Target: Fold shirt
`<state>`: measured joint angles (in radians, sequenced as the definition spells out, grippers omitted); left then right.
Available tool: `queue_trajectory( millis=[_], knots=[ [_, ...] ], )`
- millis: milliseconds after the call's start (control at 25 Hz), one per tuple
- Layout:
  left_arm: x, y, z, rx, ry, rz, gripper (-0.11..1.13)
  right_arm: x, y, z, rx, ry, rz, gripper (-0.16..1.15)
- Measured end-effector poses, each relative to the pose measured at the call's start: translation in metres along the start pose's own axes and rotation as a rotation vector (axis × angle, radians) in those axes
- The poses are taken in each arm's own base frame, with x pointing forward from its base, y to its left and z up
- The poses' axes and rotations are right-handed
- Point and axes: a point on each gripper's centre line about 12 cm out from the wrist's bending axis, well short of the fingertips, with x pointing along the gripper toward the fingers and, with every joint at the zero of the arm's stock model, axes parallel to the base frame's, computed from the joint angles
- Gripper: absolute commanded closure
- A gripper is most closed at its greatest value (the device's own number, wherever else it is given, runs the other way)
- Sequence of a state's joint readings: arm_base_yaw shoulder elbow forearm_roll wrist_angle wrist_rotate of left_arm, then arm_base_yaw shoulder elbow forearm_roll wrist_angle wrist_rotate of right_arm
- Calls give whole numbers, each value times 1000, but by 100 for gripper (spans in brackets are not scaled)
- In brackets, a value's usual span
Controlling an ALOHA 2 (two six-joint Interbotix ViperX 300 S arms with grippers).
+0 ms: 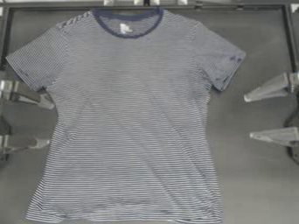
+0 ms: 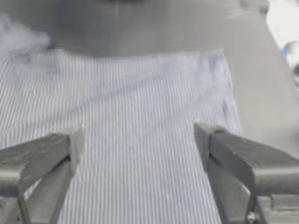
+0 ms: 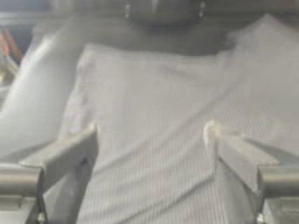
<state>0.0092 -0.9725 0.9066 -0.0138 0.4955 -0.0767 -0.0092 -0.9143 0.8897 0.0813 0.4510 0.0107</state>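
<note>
Left claw (image 1: pixel 43 124), at the left edge of the top view beside the shirt's side seam: jaws spread apart, holding nothing; its wrist view looks between them onto striped cloth.

Right claw (image 1: pixel 251 117), at the right edge, just off the other side seam: jaws likewise apart and empty.

Shirt (image 1: pixel 128 127): lies flat and fully spread on the desk (image 1: pixel 257 183), filling the frame's centre, hem at the bottom, both sleeves out, navy collar (image 1: pixel 127 24) at top centre.

Progress: no fold visible. Judgement: task at its start; every fold is left to make.
</note>
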Motion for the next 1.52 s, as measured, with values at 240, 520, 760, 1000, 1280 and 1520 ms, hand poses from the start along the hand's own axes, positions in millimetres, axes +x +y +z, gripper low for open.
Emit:
queue_trajectory(
  millis=[240, 520, 760, 1000, 1280, 1520],
  knots=[
    [2, -8, -7, -93, 199, -10, 3, 19, 7, 9, 76, 250, 23, 0],
    [13, -29, -16, -111, 386, -18, 11, 49, 30, 24, 72, 483, -4, 0],
    [22, -50, -29, -118, 529, 10, 15, 66, 57, 27, 39, 618, -111, 0],
    [18, -68, -35, -160, 549, -19, 16, 82, 84, 9, 101, 709, -113, 1],
    [30, -88, -60, -169, 648, -4, 26, 103, 104, -9, 175, 700, -98, 1],
    [40, -102, -77, -176, 695, 9, 28, 121, 112, -25, 199, 734, -118, 1]
  ],
)
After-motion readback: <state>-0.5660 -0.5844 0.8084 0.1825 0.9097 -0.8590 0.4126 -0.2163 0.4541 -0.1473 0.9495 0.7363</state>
